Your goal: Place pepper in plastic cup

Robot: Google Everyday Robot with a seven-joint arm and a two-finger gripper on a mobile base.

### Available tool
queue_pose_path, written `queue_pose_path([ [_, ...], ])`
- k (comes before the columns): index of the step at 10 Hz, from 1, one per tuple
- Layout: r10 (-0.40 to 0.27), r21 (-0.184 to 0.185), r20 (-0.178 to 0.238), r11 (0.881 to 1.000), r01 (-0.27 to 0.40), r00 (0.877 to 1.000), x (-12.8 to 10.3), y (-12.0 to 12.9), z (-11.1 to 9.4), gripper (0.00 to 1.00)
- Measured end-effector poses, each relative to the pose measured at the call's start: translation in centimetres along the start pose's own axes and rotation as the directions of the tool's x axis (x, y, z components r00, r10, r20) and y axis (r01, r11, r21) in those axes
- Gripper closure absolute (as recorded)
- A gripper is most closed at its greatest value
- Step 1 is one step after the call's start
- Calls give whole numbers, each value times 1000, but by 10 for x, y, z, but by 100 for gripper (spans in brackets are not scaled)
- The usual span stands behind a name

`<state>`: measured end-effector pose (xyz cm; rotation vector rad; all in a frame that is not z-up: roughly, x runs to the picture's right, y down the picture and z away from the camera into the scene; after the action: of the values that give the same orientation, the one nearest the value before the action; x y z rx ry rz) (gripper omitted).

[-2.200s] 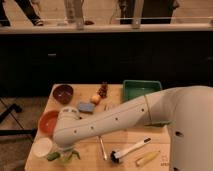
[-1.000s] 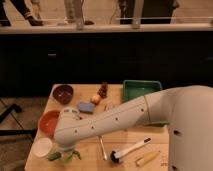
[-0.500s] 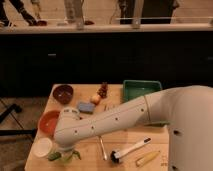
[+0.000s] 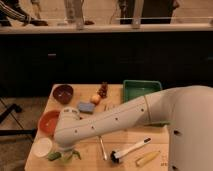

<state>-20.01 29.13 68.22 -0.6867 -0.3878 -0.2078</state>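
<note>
The white arm [image 4: 130, 117] fills most of the right and middle, reaching from the bulky body at the right edge down and leftward across the wooden bench [image 4: 90, 150] to the front left corner. There the tool [image 4: 64, 152] hangs low over the bench edge, mostly hidden beneath the arm's rounded wrist; its fingers are drawn together, and whether they pinch anything cannot be made out from here. Behind the bench runs a dark wall below a pale rail. On the bench, a green tray [image 4: 140, 89] sits at the back right, partly covered by the arm. An orange-red bowl [image 4: 49, 122] lies at the left edge, and a dark brown bowl [image 4: 63, 93] stands behind it near the back left corner. A white round container [image 4: 42, 147] rests at the front left, just beside the tool. A blue sponge [image 4: 86, 107] lies near the middle, with a small orange fruit [image 4: 95, 99] and a dark reddish cluster [image 4: 103, 90] just behind it. A white brush with a black head [image 4: 129, 150] lies at the front (tilted), a pale yellow corn-like piece [image 4: 148, 159] near it, and a fork [image 4: 102, 148] to its left. The pepper [image 4: 54, 156] shows as green bits under the tool, next to a green shape that may be the plastic cup [image 4: 70, 155].
</note>
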Motion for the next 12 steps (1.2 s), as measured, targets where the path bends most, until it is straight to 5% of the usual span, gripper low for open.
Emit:
queue_pose_path([
  [5, -4, 20, 23, 1000, 4, 1000, -7, -10, -15, 98],
  [9, 3, 47, 116, 999, -9, 993, -2, -11, -18, 98],
  [12, 1, 49, 134, 999, -8, 991, -2, -8, -18, 98],
])
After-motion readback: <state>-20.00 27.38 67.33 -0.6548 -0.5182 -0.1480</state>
